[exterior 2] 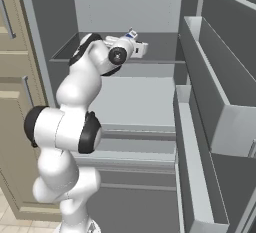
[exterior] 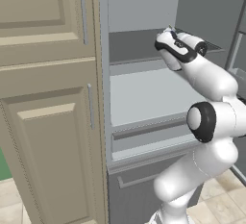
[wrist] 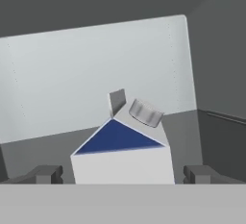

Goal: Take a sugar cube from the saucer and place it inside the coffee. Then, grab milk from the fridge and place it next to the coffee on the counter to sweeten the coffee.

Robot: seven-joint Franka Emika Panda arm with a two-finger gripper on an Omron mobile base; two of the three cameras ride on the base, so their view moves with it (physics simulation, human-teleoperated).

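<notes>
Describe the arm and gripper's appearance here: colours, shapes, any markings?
Glossy white rounded arm segments, joined by dark, nearly black bands at the joints. The gripper has two small, blocky dark grey fingers. No cables or markings are visible.

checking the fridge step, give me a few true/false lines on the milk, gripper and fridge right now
1. The fridge door is open. True.
2. The gripper is shut on the milk. False: its jaws stand open, one fingertip on each side of the carton.
3. The milk stands upright on a fridge shelf. True.
4. The milk lies on its side. False: its gable top and cap point up.
5. The arm reaches into the fridge. True.
</notes>
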